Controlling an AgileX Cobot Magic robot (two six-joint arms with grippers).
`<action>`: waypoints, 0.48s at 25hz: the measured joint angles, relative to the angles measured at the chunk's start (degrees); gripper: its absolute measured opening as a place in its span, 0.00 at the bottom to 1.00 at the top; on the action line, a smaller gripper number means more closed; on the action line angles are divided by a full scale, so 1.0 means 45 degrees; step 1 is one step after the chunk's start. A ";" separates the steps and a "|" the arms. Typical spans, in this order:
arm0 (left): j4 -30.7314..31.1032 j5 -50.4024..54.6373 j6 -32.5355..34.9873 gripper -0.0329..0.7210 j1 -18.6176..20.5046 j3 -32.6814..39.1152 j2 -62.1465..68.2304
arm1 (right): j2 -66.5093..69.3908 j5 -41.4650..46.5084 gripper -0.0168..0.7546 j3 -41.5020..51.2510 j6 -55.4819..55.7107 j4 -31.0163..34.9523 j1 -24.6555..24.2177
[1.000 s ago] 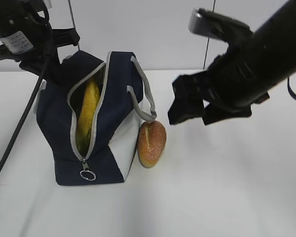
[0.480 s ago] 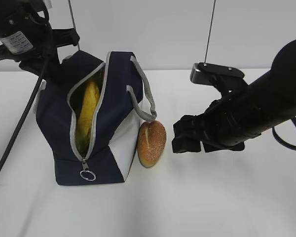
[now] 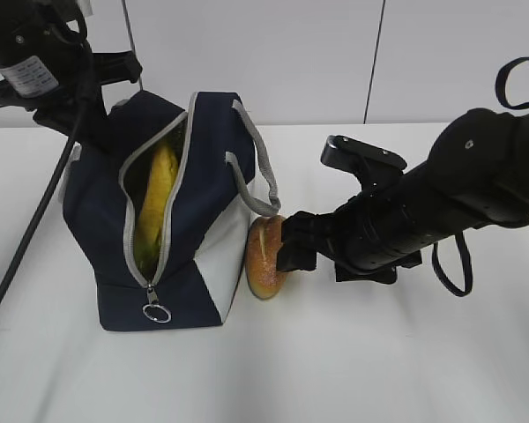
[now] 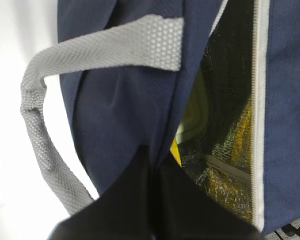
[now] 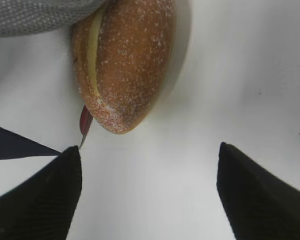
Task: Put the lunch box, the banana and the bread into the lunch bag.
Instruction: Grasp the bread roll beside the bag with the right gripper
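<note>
Reaching low beside the lunch bag (image 3: 163, 220), my right gripper (image 3: 291, 248) sits at the right side of the bread (image 3: 270, 256), which lies on the white table (image 3: 379, 352) against the bag's white panel. The banana (image 3: 155, 204) stands inside the bag's open zipper mouth. My left gripper (image 3: 86, 132) sits at the bag's rear top corner.

From my left wrist, my closed fingers (image 4: 155, 200) pinch the bag's navy fabric next to a grey strap handle (image 4: 50, 90).

From my right wrist, my fingers (image 5: 40, 200) stand spread wide, the bread just ahead of them, untouched.
</note>
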 joint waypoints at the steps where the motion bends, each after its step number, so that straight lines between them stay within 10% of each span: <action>1: 0.0000 0.0000 0.0000 0.04 0.0000 0.0000 0.0000 | 0.0175 0.0000 0.85 -0.0141 0.0000 0.0245 0.0000; 12: 0.0157 0.0000 0.0000 0.04 0.0000 0.0000 0.0000 | 0.2010 0.0351 0.80 -0.2443 -0.0034 0.0707 0.0000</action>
